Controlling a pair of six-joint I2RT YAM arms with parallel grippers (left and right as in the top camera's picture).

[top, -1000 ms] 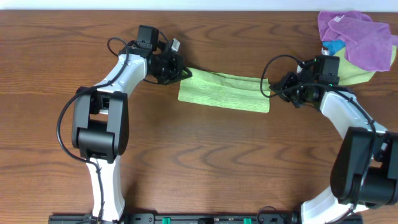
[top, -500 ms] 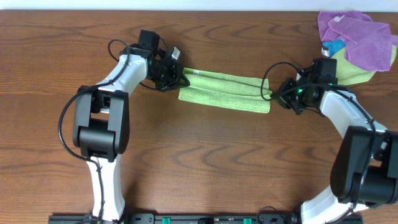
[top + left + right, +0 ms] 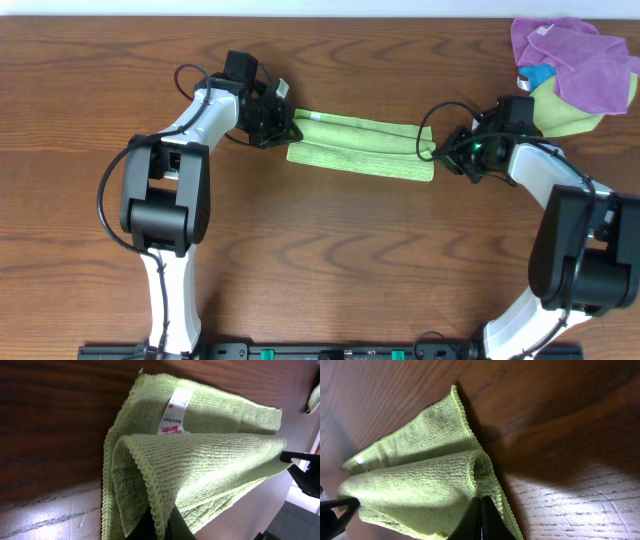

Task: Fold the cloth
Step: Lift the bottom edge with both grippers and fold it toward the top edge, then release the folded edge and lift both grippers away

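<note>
The lime-green cloth (image 3: 360,145) lies as a narrow doubled strip across the middle of the table. My left gripper (image 3: 290,130) is shut on its left end. In the left wrist view the dark jaws (image 3: 162,527) pinch the stitched edge of the cloth's (image 3: 210,460) upper layer, and the white tag (image 3: 175,412) faces up on the layer below. My right gripper (image 3: 435,148) is shut on the right end. The right wrist view shows its closed tips (image 3: 481,520) nipping a fold of the cloth (image 3: 420,475).
A purple cloth (image 3: 575,60) is bunched at the far right corner with a yellower green cloth (image 3: 565,118) and a small blue item (image 3: 537,75) under it, just behind the right arm. The table's far edge runs along the top.
Both grippers have shifted a little while holding the cloth's ends. The strip now looks flatter, and the tag end shows by the left gripper.
</note>
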